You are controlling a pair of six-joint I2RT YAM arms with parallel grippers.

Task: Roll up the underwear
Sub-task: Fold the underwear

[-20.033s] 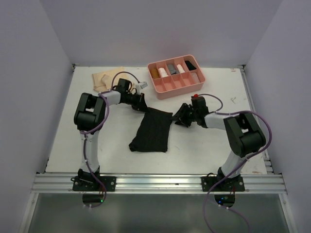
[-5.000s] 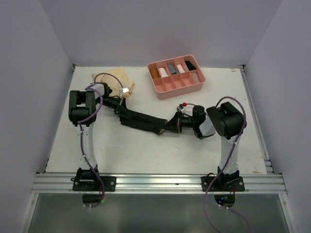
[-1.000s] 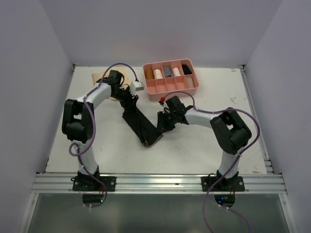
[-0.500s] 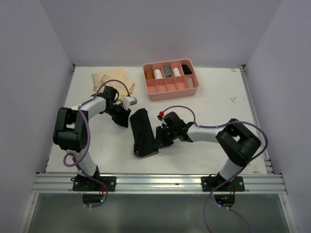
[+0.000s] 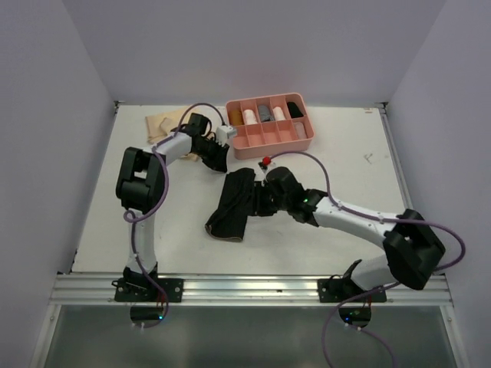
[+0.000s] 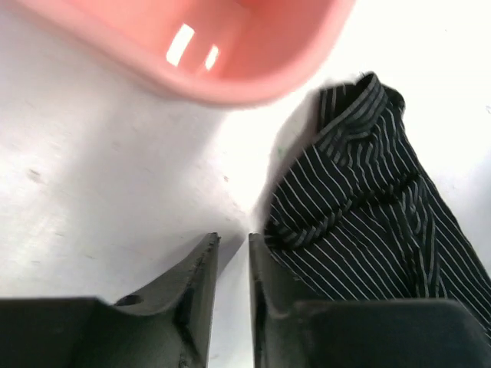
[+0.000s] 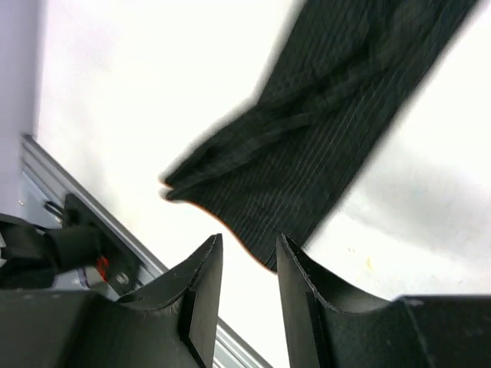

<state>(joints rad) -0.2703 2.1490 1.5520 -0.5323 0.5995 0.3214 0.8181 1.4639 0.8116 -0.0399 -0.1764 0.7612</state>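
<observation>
The black underwear (image 5: 232, 205) is laid on the white worktop (image 5: 184, 253) at the centre of the overhead view. It is folded into a long narrow band that runs from upper right to lower left. In the left wrist view, fine pale stripes, soft creases and a bunched upper end are seen on it.

It is judged to be light, limp and thin. If lifted by one point it is likely to sag and unfold, and its layers may slide over each other. A hold is best taken at one short end, across the full width of the band, with all layers pinched together so that a tight roll can be started. The far end is best pinned down lightly.

The right gripper (image 5: 263, 201) is seen just beside the band's right edge, its jaws parted moderately with nothing between them. The left gripper (image 5: 217, 159) is seen above and left of the band's upper end, near the pink tray (image 5: 272, 147). Its jaws are set at a narrow slit and are also empty. A pale tan garment (image 5: 165, 123) lies at the upper left, apart from both grippers.
</observation>
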